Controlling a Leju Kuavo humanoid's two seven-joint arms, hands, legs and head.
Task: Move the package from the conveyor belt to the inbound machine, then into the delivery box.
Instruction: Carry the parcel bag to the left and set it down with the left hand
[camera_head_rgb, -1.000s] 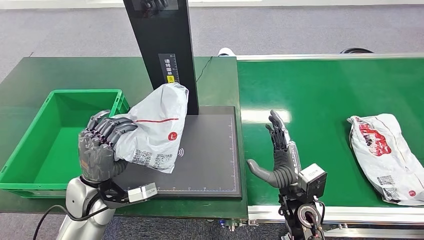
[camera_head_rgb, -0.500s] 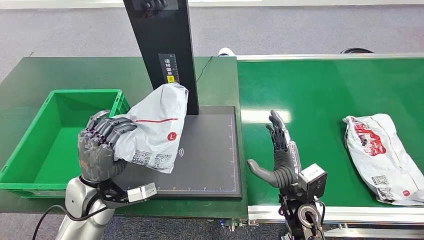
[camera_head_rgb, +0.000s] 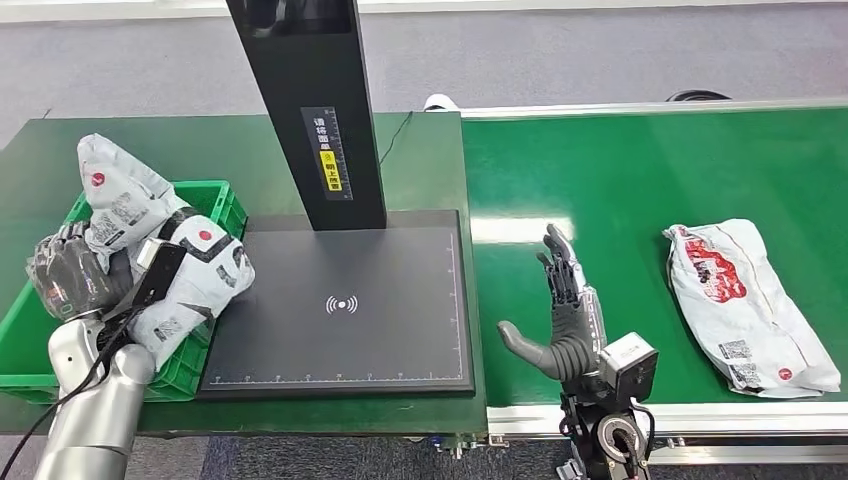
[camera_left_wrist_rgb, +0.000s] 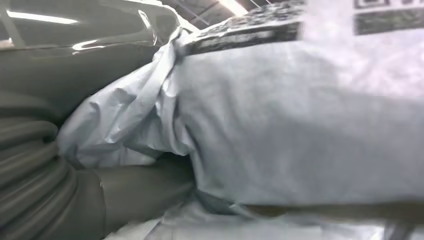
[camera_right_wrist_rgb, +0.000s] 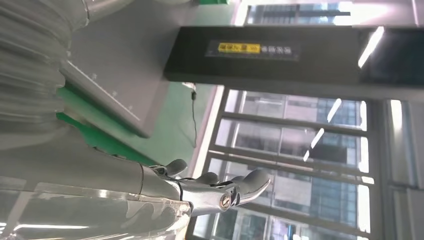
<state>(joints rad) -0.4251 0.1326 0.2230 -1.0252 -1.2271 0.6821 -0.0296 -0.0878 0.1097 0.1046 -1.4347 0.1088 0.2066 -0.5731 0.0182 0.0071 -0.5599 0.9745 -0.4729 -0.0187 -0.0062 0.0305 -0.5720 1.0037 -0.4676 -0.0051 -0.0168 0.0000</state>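
item: package (camera_head_rgb: 165, 255), grey-white mailer bag. location: clutched in the left hand (camera_head_rgb: 70, 275), held above the middle and right side of the green delivery box (camera_head_rgb: 215, 195), not yet let go. inbound machine (camera_head_rgb: 340, 305): scan plate bare, so that step judged done. remaining: release into the box. right hand (camera_head_rgb: 560, 320): unclenched, fingers spread, holding nothing, over the conveyor belt (camera_head_rgb: 620, 170). second package (camera_head_rgb: 745, 305): lying on the belt, untouched.
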